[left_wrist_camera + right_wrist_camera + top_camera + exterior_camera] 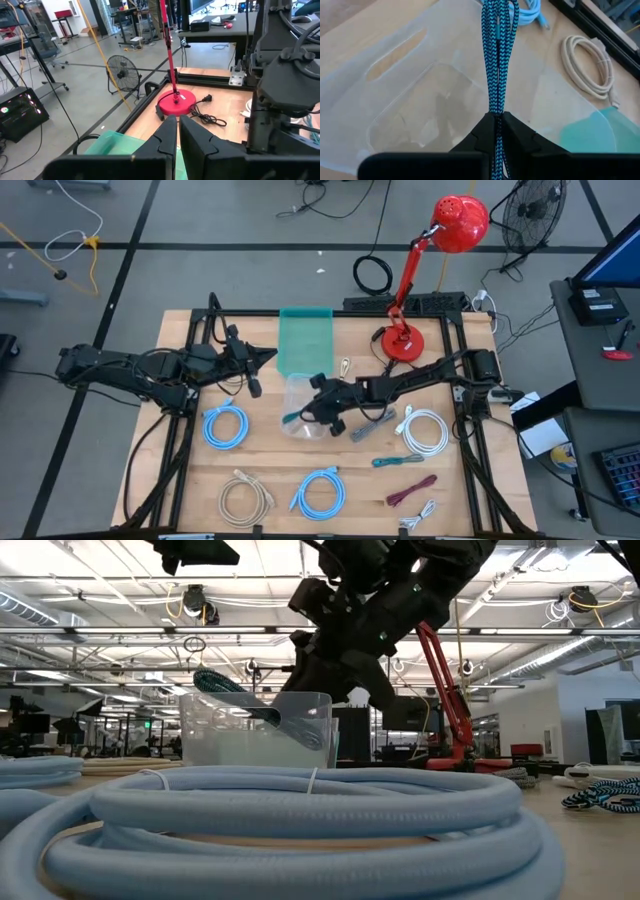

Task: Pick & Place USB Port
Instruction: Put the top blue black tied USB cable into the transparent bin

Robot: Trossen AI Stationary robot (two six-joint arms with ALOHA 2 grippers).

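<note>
one light-blue coil (300,815) lies nearest in the low view. behind it, the right gripper (496,119) pinches one teal braided cable (496,55) over one clear bin (300,402). the left gripper (177,131) hangs closed, holding nothing, above one green lid (305,340).

Blue-black braided cable (497,60), clear bin (420,100), red lamp (440,250).

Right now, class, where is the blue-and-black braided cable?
The braided cable is pinched in the right pincer, hanging over the clear plastic bin mid-table, near the green lid.
</note>
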